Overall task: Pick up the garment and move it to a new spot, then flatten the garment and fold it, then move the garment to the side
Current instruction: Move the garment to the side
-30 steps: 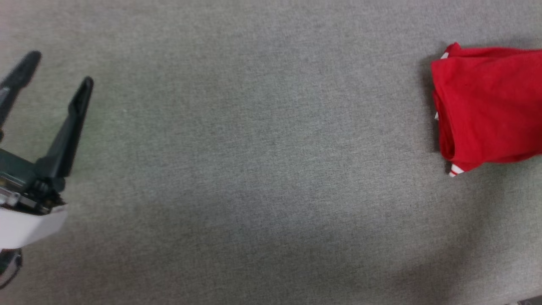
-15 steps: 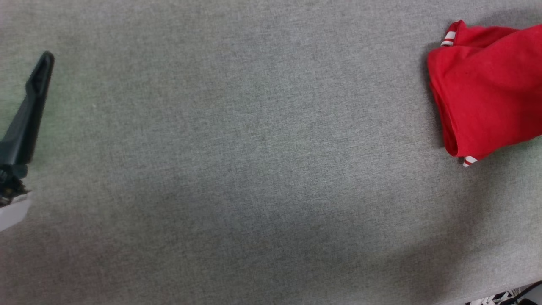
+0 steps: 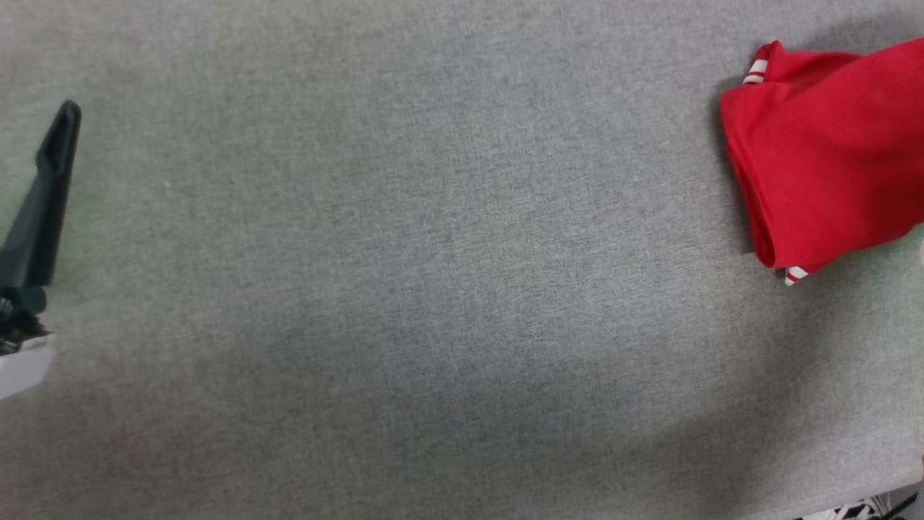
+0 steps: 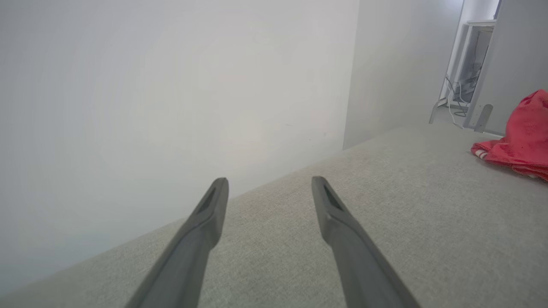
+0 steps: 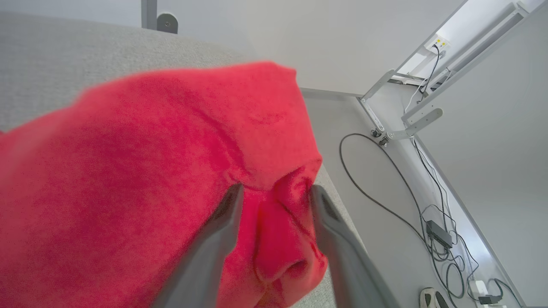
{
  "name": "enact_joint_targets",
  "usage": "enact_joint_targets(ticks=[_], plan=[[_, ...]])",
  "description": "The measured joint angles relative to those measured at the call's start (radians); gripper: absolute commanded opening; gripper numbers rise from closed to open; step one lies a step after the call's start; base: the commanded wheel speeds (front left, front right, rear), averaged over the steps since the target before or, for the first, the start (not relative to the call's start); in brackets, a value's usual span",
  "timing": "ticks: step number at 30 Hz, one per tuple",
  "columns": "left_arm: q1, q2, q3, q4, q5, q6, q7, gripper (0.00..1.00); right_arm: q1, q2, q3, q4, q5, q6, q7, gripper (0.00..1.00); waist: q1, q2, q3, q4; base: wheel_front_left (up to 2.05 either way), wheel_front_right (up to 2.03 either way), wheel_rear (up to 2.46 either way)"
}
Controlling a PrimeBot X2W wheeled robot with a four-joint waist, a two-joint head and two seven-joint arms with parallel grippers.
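The garment (image 3: 823,152) is a folded red bundle with white-and-red striped trim peeking out, lying at the right edge of the grey table (image 3: 433,289). In the right wrist view the garment (image 5: 150,171) lies close under my right gripper (image 5: 276,190), whose fingers stand apart with a red fold between them. My left gripper (image 4: 269,184) is open and holds nothing, hovering low over the table far from the garment (image 4: 520,141). One of its dark fingers (image 3: 43,195) shows at the left edge of the head view.
The table's right edge (image 5: 338,201) runs just past the garment, with the floor, cables (image 5: 428,231) and a metal frame (image 5: 411,119) below. The table's near corner (image 3: 866,498) shows at the lower right. A pale wall (image 4: 171,85) stands behind the table's far edge.
The head camera has shifted, so the left gripper now shows one finger at the picture's edge. The garment stays at the table's right side. My right gripper's jaws have parted.
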Motion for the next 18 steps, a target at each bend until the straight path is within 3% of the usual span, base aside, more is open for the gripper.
enact_joint_targets(ticks=[10, 18], plan=[[0.022, -0.119, -0.027, 0.084, 0.001, 0.0, 0.0, 1.0, 0.047, -0.033, 0.07, -0.016, 0.074, 0.0, 0.038, 1.0, 0.0, 0.0, -0.085, 0.042, 0.0, 0.0, 0.0], [0.074, -0.201, -0.041, 0.247, -0.016, 0.0, 0.0, 1.0, 0.075, -0.034, 0.199, 0.018, 0.2, 0.0, 0.012, 1.0, 0.0, 0.0, -0.175, 0.104, 0.0, 0.0, 0.0]])
